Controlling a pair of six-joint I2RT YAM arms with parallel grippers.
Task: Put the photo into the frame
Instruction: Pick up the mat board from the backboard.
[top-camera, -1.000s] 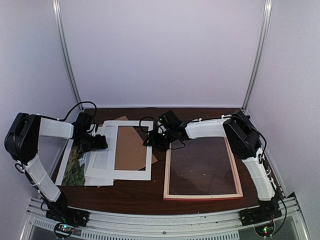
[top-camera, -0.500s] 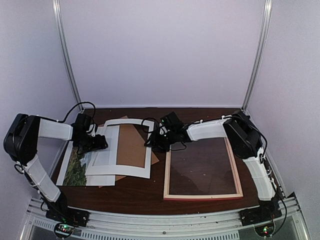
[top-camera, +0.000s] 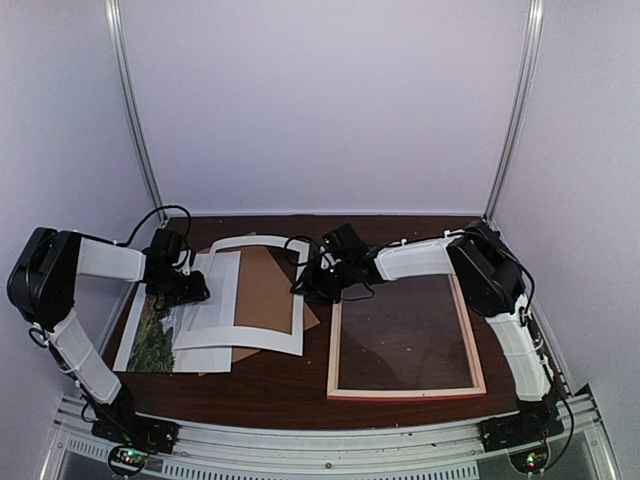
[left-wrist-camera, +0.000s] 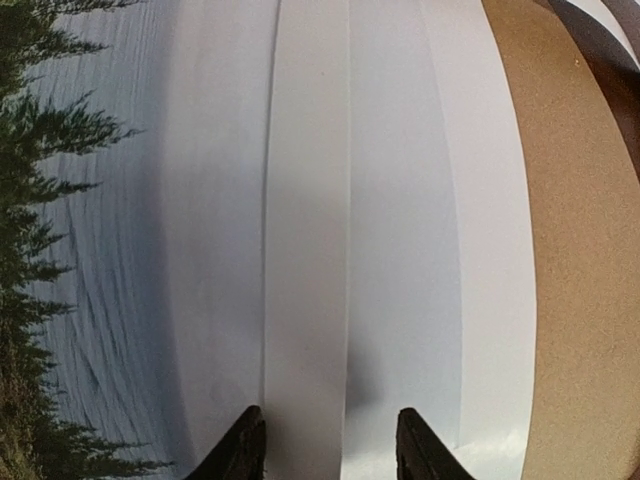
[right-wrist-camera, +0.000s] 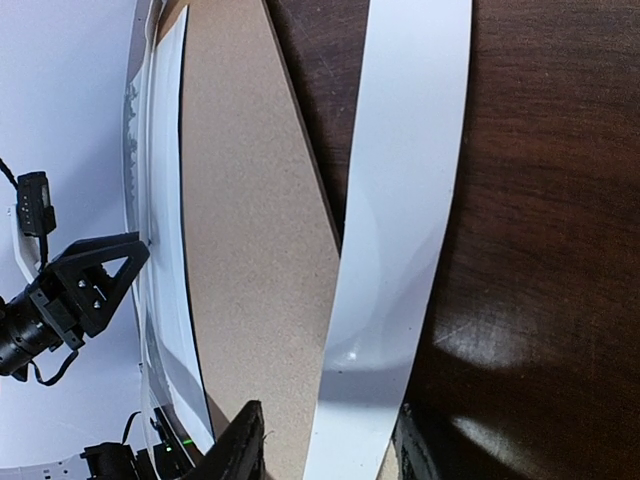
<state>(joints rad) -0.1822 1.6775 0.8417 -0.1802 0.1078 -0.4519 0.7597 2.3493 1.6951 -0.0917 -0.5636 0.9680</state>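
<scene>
My left end effector (left-wrist-camera: 328, 412) sits low over the left strip of the white mat (top-camera: 240, 343). Its fingers are spread, with the strip running between them; I cannot tell whether they pinch it. My right end effector (right-wrist-camera: 328, 410) is the same on the mat's right strip: fingers apart, strip between them and slightly bowed, grip unclear. In the top view the mat's far edge looks raised off the brown backing board (top-camera: 262, 290) under it.

The photo (top-camera: 148, 335) lies face up at the left side of the desk (top-camera: 280, 385), partly under the mat's left edge. I see dark green trees, grey water and pale sky inside a white border. Its long axis runs roughly near to far, leaning a little left at the near end.

The frame (top-camera: 405, 392) lies flat on the right half of the desk, well apart from the photo. Its rails are thin pale wood, pinkish on the near rail, and the dark desk shows inside it. Its long side also runs near to far.

The desk is dark brown wood. The walls (top-camera: 320, 100) are pale lilac, with metal posts (top-camera: 135, 110) rising at the far corners.
</scene>
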